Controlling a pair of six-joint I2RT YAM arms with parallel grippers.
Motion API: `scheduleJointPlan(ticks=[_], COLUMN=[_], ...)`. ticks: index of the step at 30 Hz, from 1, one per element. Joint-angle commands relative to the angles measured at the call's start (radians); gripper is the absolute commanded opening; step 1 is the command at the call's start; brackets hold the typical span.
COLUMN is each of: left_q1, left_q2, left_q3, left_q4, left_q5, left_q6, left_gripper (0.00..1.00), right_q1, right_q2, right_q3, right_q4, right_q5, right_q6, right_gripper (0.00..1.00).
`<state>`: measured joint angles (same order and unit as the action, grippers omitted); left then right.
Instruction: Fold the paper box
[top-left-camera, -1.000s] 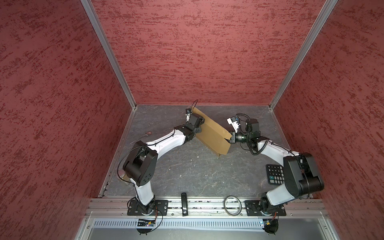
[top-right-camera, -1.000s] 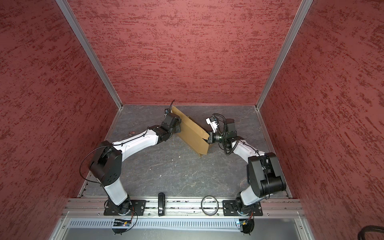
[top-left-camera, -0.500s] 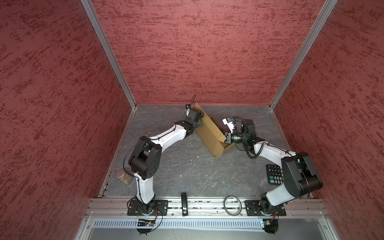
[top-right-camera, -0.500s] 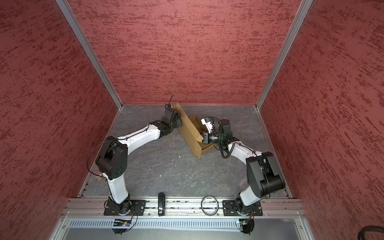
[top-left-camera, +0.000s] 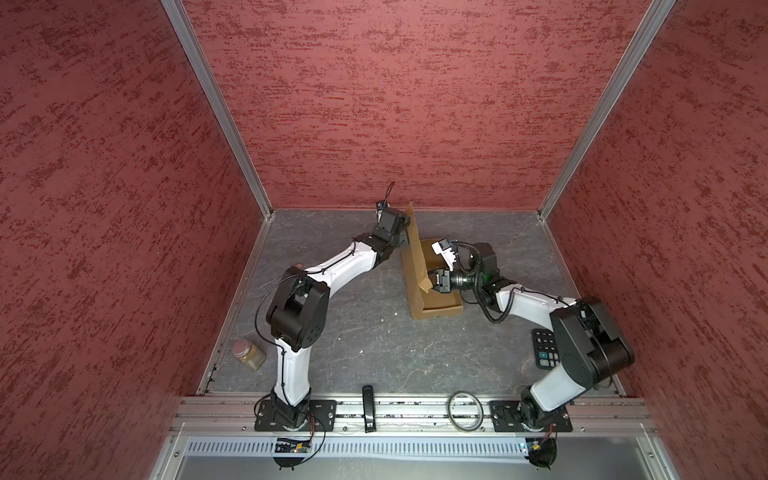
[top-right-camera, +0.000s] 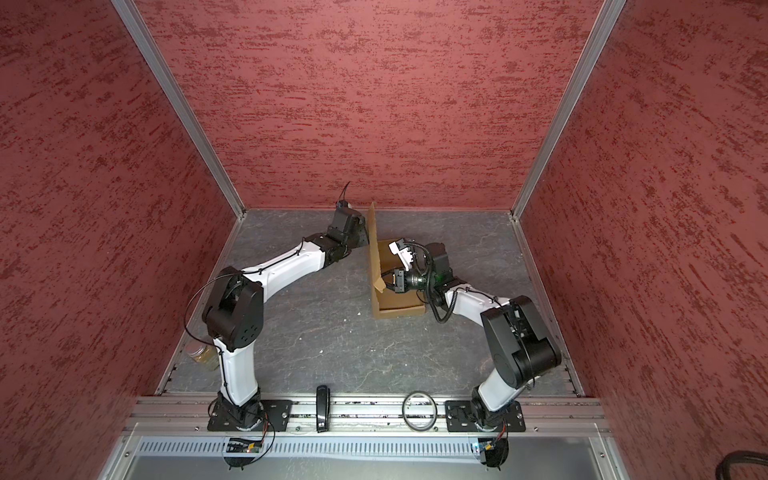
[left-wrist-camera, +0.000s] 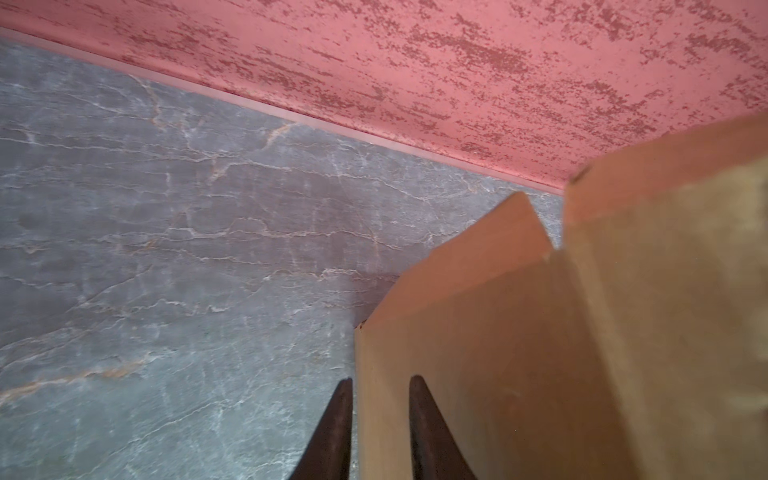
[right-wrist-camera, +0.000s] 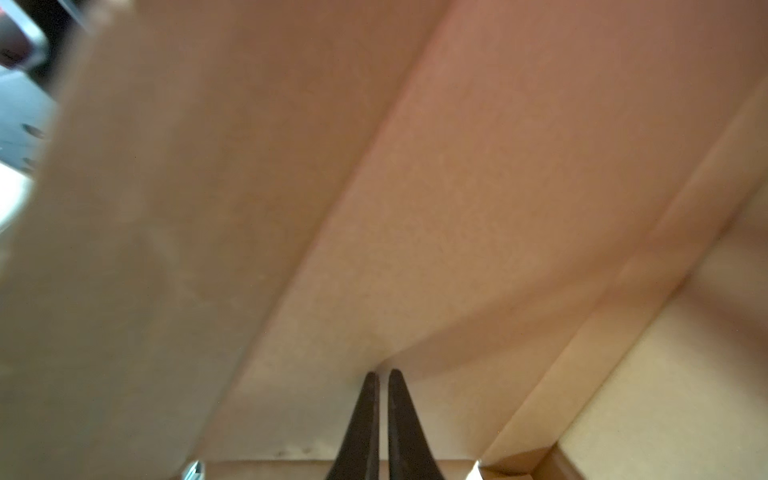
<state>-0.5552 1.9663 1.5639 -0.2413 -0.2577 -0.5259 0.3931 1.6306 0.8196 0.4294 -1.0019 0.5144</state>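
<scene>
The paper box (top-left-camera: 441, 306) is brown cardboard. Its shallow base lies on the grey table (top-left-camera: 374, 353), right of the middle in both top views. Its large panel (top-right-camera: 375, 257) stands nearly upright along the base's left side. My left gripper (top-left-camera: 405, 245) is behind that panel near the back wall. In the left wrist view the left gripper (left-wrist-camera: 380, 380) has its jaws either side of a cardboard edge (left-wrist-camera: 359, 415), part open. My right gripper (top-left-camera: 430, 284) reaches inside the box. It is shut and empty in the right wrist view (right-wrist-camera: 383, 372), with its tips against the panel's inner face (right-wrist-camera: 415, 249).
A jar (top-left-camera: 248, 353) stands by the left wall near the left arm's base. A black calculator (top-left-camera: 546, 348) lies partly under the right arm. A black bar (top-left-camera: 368, 407) and a ring (top-left-camera: 464, 409) rest on the front rail. Red walls close in three sides.
The box turned from lying slanted between the grippers to standing with its panel nearly upright and its base showing. The left gripper moved toward the back wall, and the right gripper moved into the box.
</scene>
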Motion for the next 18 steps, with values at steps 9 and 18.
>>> scheduleJointPlan(ticks=[9,18], left_q1=[-0.006,-0.011], left_q2=[0.068,0.103], left_q3=[0.083,0.160], left_q4=[0.015,0.007], left_q5=[0.110,0.171], left_q6=[0.037,0.082], left_gripper=[0.26,0.26], right_q1=[0.047,0.072], right_q2=[0.081,0.132], right_q3=[0.042,0.075], right_q4=[0.113,0.164], right_q5=[0.023,0.038], right_q6=[0.053,0.084], right_gripper=[0.09,0.10])
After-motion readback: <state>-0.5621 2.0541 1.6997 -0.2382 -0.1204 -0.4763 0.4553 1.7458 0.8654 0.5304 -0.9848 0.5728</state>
